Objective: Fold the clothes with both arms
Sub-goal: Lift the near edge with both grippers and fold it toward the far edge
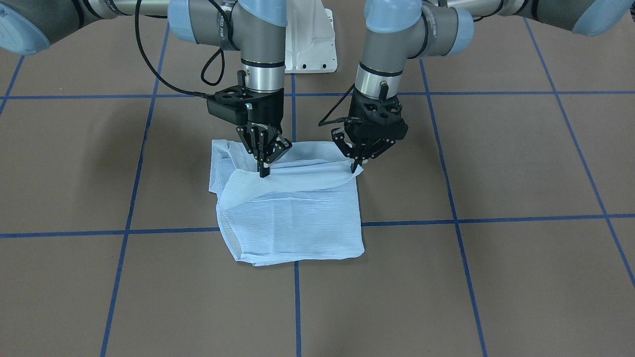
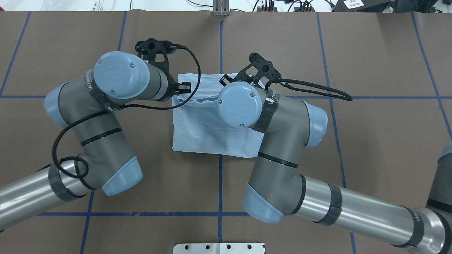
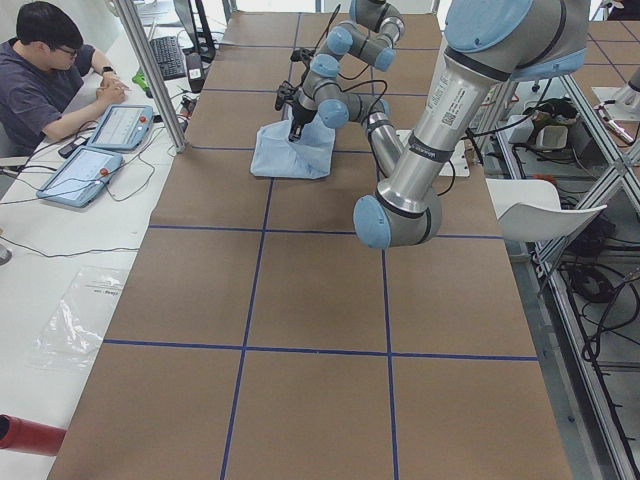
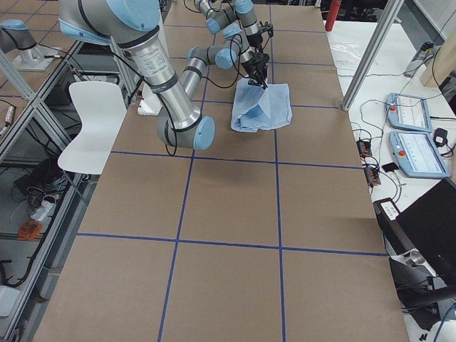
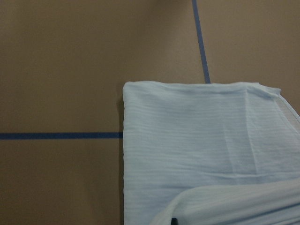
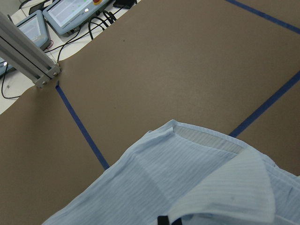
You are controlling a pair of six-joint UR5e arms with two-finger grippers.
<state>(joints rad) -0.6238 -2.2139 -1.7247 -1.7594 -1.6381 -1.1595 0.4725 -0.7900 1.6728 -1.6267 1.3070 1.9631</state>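
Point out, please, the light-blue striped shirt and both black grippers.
light-blue striped shirt (image 1: 297, 218), front view, flat lower panel.
left black gripper (image 1: 356, 167), front view, between fingertips.
right black gripper (image 1: 264, 171), front view, between fingertips.

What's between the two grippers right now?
Only the shirt: a raised fold of it spans from the right gripper to the left gripper, and both pinch it. The front-facing view shows this best.

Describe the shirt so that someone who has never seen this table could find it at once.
Start at the brown table crossed by blue tape lines. Where the left gripper and right gripper pinch down lies the shirt: pale-blue, finely striped cloth folded into a rough square, the only cloth on it.
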